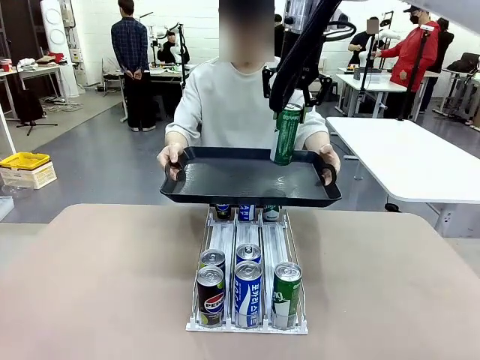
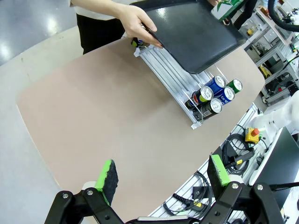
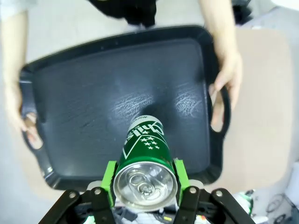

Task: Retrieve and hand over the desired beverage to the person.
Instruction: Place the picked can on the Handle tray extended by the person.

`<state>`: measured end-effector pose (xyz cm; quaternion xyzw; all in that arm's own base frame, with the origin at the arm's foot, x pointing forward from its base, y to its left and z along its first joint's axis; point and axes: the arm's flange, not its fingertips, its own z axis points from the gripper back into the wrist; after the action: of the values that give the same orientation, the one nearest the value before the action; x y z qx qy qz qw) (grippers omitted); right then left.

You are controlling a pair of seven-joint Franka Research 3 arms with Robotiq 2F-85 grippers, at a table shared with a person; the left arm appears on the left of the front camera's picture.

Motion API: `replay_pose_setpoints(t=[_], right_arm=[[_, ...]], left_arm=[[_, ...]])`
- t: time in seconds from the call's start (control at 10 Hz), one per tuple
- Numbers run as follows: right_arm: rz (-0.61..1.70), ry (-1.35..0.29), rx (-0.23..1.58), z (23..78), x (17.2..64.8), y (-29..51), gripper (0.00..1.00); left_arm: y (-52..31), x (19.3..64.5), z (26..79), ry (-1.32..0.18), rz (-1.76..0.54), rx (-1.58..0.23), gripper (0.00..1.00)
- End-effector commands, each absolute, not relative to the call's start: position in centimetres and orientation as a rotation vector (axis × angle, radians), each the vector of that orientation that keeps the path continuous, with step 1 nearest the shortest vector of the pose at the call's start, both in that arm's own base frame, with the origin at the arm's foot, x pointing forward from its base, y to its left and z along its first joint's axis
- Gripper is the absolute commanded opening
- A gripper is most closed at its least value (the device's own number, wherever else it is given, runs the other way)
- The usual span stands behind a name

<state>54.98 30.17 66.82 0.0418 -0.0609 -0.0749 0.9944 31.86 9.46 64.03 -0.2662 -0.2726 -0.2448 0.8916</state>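
A green can (image 1: 286, 133) hangs upright over the right part of a black tray (image 1: 225, 191), held near its top by my right gripper (image 1: 291, 107), which is shut on it. In the right wrist view the can (image 3: 145, 163) sits between the green pads (image 3: 110, 179), its foot just above or on the tray (image 3: 84, 93); I cannot tell which. The person (image 1: 225, 105) in a light grey sweatshirt holds the tray by both handles beyond the table's far edge. My left gripper (image 2: 162, 175) is open high above the brown table (image 2: 93, 116), nothing between its fingers.
A metal can rack (image 1: 247, 277) lies at the table's middle, with black, blue and green cans (image 1: 248, 292) at its near end and others under the tray at the far end. A white table (image 1: 405, 157) stands at the right. Other people work at tables far behind.
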Motion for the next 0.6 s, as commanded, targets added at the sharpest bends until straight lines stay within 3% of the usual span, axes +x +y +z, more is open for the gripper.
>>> replay_pose_setpoints(t=[0.0,0.5], right_arm=[[-0.147,-0.156,0.061,67.5,56.3,30.5,0.58],[-0.129,-0.077,0.019,64.0,57.5,30.8,0.58]], left_arm=[[9.7,31.8,64.1,-0.567,-0.521,-0.560,1.00],[9.7,31.8,64.1,-0.567,-0.521,-0.560,1.00]])
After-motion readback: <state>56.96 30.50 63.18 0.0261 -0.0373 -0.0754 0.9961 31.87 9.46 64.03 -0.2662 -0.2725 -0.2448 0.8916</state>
